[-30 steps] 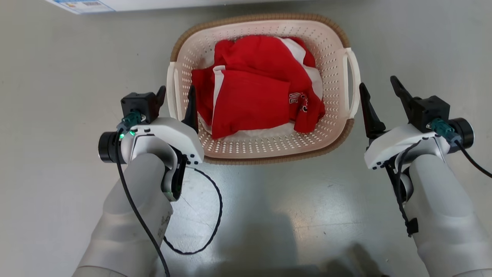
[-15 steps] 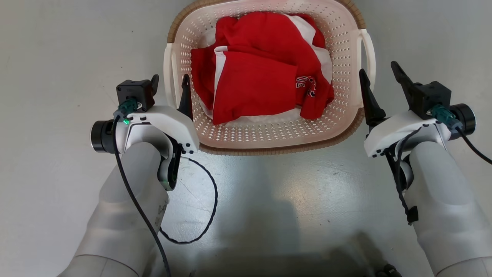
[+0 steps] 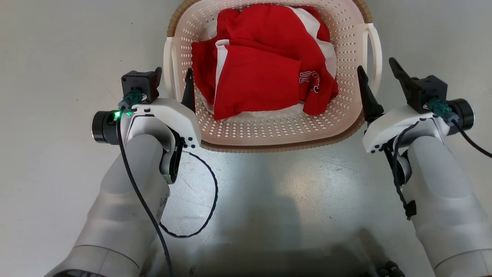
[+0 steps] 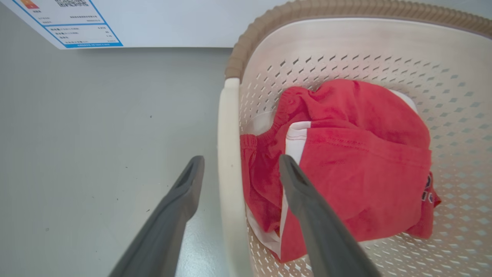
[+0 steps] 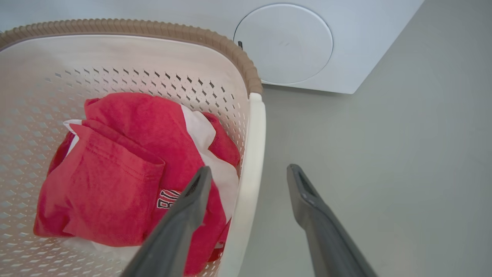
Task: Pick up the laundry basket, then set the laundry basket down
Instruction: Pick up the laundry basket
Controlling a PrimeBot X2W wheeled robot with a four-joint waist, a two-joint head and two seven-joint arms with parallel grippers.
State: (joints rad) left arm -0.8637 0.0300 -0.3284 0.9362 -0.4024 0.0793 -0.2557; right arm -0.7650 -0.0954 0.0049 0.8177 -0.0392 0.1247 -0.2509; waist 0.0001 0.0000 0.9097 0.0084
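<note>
Your left pincer (image 3: 173, 73), released, straddles the laundry basket's (image 3: 269, 130) left handle (image 3: 168, 65); your right pincer (image 3: 376, 65), released, straddles the right handle (image 3: 376, 50). Neither arm is nearer; clench both together

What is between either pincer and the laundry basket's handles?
Nothing visible does. The left pincer and right pincer are open, each straddling a white side handle of the laundry basket.

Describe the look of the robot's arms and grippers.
The left gripper and right gripper each have two long dark tapered fingers, a black box with a teal plug and a black cable. Forearms are pale grey, wrist shells white.
</note>
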